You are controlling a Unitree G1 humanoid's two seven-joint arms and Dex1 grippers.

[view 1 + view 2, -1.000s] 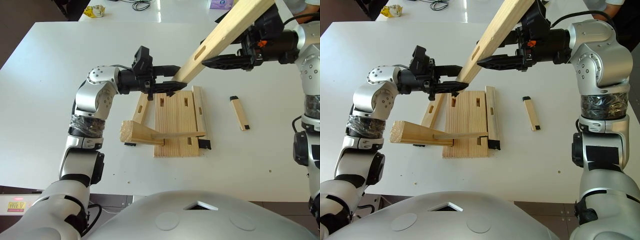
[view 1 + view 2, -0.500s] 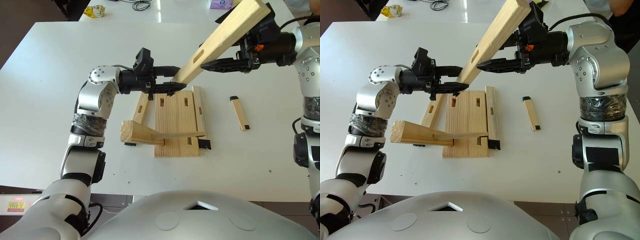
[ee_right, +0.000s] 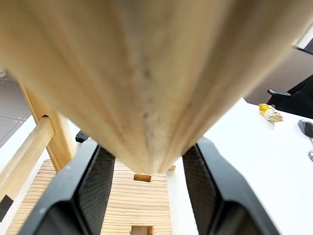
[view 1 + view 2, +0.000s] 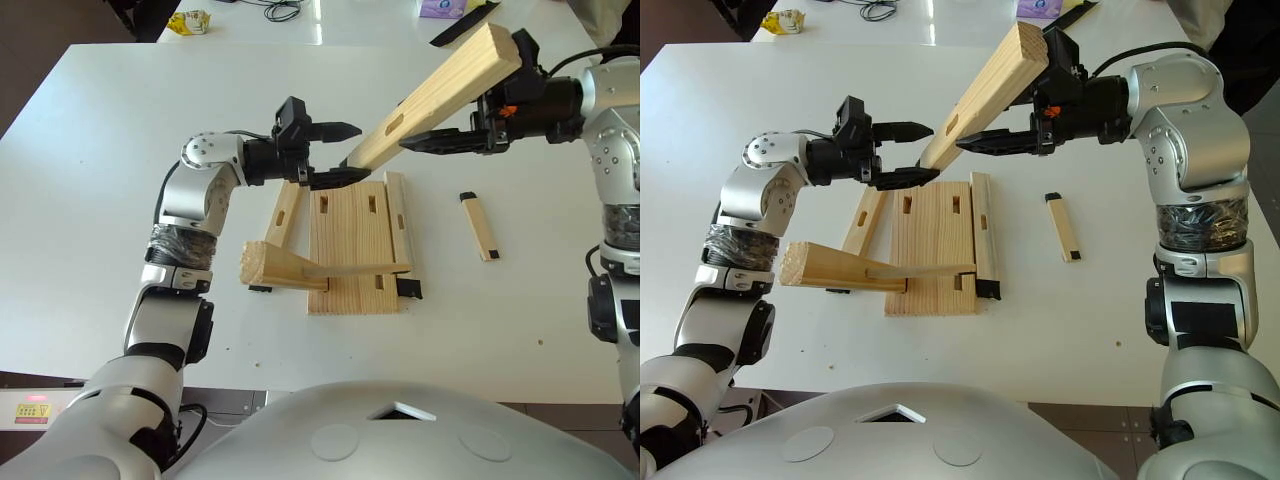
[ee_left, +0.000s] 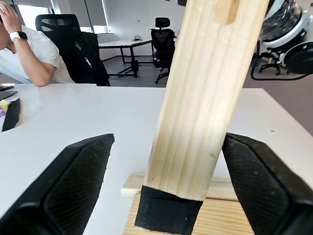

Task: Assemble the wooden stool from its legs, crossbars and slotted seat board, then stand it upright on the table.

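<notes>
White bench (image 4: 120, 150), office desks and chairs behind. Seat board (image 4: 352, 240) lies flat near the front middle, slots up. Right tool (image 4: 430, 128) is clamped on a long leg (image 4: 470, 68), held at a slant with its black-capped end in the air, well above the board. Left tool (image 4: 345, 150) gapes wide around that lower end, gripping nothing.

Step in hand, as I judge it: handing the leg over from the left tool to the right. To seat it well in a slot later:
- Bring the leg nearer upright before pressing.
- Close the left tool lightly as a guide.
- Centre the end over the slot; a slanted push would likely jam or skid the board.

Left wrist view shows a clear gap between the leg and the left pad only; the cap (image 5: 164, 210) is clear of the board. Right wrist view sights along the leg to 1 slot (image 3: 142, 177) just beyond it. Head views add a short crossbar (image 4: 479, 227) lying well apart to the right.
</notes>
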